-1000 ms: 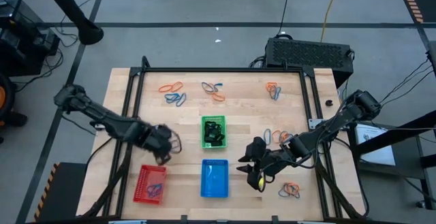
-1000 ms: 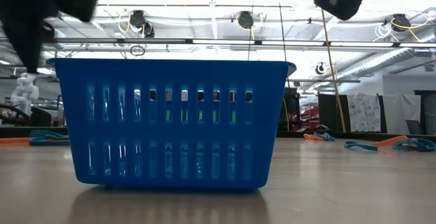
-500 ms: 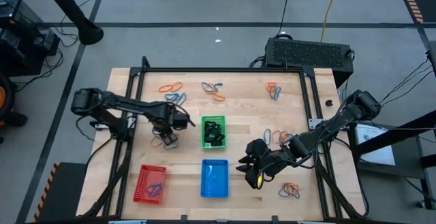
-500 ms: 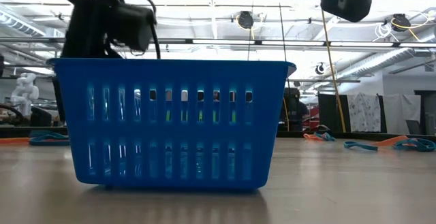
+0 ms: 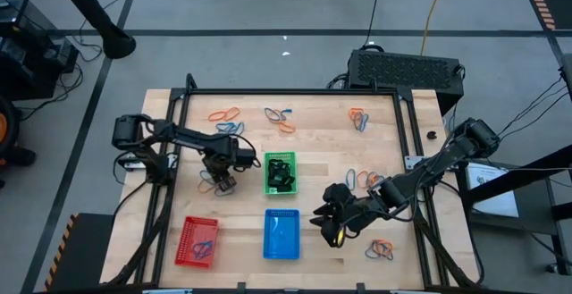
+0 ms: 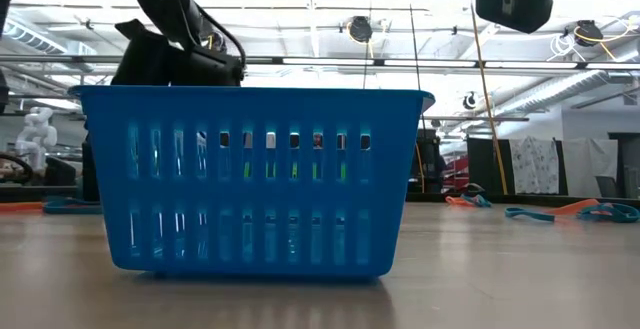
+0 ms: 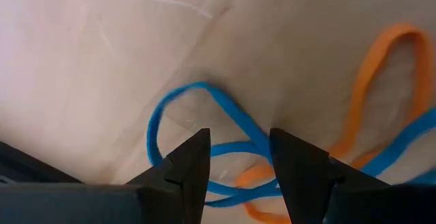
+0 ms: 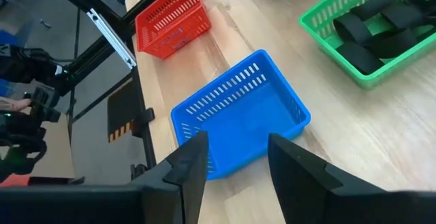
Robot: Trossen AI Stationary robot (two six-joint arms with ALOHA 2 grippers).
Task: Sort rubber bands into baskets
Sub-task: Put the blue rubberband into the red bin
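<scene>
Looked through every view and honestly there's nothing readable anywhere, no labels, brand names, numbers or signs on anything on the table or in the room behind it.

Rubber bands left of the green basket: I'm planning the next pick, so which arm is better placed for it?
Left. The left gripper hangs open right over a blue rubber band and an orange one. The right gripper is by the blue basket, farther off.
</scene>
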